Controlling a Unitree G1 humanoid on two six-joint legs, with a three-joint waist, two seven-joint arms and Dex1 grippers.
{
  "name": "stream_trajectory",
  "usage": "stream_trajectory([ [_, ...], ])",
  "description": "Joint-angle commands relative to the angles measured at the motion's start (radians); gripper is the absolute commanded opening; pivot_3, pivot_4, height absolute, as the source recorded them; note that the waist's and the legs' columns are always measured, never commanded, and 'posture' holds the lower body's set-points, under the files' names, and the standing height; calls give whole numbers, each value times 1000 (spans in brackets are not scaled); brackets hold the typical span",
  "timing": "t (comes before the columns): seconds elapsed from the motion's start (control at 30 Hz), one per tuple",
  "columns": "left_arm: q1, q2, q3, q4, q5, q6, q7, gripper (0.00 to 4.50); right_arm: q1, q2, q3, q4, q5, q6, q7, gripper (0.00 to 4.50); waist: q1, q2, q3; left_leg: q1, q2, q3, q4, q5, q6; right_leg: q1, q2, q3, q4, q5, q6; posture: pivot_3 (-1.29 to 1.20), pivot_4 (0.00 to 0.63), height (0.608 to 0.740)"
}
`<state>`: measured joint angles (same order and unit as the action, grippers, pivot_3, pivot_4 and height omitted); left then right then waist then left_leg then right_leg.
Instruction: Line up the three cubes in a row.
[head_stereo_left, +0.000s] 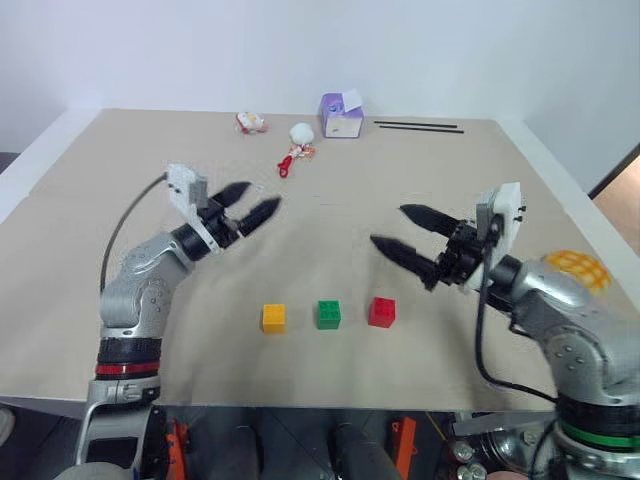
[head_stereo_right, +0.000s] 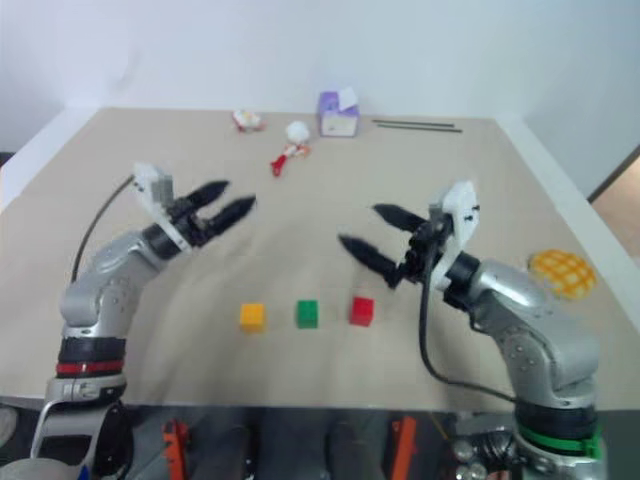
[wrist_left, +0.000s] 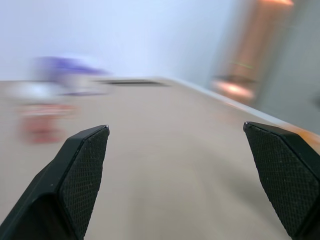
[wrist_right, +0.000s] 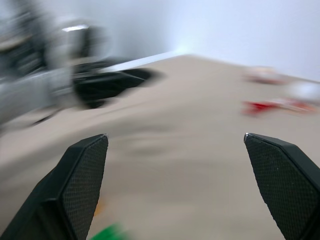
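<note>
Lying on the tan table (head_stereo_left: 420, 170), three studded cubes are seen in a straight row near the front edge: one yellow-orange cube (head_stereo_left: 273, 317), one green cube (head_stereo_left: 328, 313) and one red cube (head_stereo_left: 381, 311), set apart by small gaps and touched by nothing. No brand, label or readable writing can be made out on the cubes or on any other thing; whatever may be printed on the purple-and-white box (head_stereo_left: 341, 116) at the far edge is too small to be told.

Two grippers are counted, each with two black fingers. The left gripper (head_stereo_left: 248, 206) is held above the table behind and to the left of the row, well apart from the cubes, its fingers (wrist_left: 82, 175) spread wide with nothing between them. The right gripper (head_stereo_left: 404, 234) is held above the table just behind and to the right of the red cube, its fingers (wrist_right: 80, 180) likewise spread wide and empty.

At the far side, one small white ball-like thing (head_stereo_left: 301, 132), one red-and-white item (head_stereo_left: 290, 160) beside it, one small red-and-white object (head_stereo_left: 250, 122) and two thin black sticks (head_stereo_left: 420, 126) are counted. One round yellow crosshatched bun (head_stereo_right: 562, 271) is seen at the right edge.
</note>
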<state>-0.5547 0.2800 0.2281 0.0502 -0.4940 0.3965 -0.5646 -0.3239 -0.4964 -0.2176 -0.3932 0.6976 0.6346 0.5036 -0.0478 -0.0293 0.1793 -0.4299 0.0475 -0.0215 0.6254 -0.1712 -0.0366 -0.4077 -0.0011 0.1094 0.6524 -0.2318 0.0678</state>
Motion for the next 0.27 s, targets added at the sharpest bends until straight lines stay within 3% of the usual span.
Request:
stream_trajectory([
  [0.03,68,-41,39,-18,115,-108,205,4455,17,95,-37,102,-140,-149,-163,4500,0,0,0,0,0,0,0,0,0,0,0,1,0,0,0,0,150,740],
  [0.27,135,-118,38,63,246,-239,430,4455,-7,246,-30,308,-387,-380,-407,4500,4,0,0,-1,-1,0,-2,0,-1,-1,0,1,0,0,0,0,150,740],
])
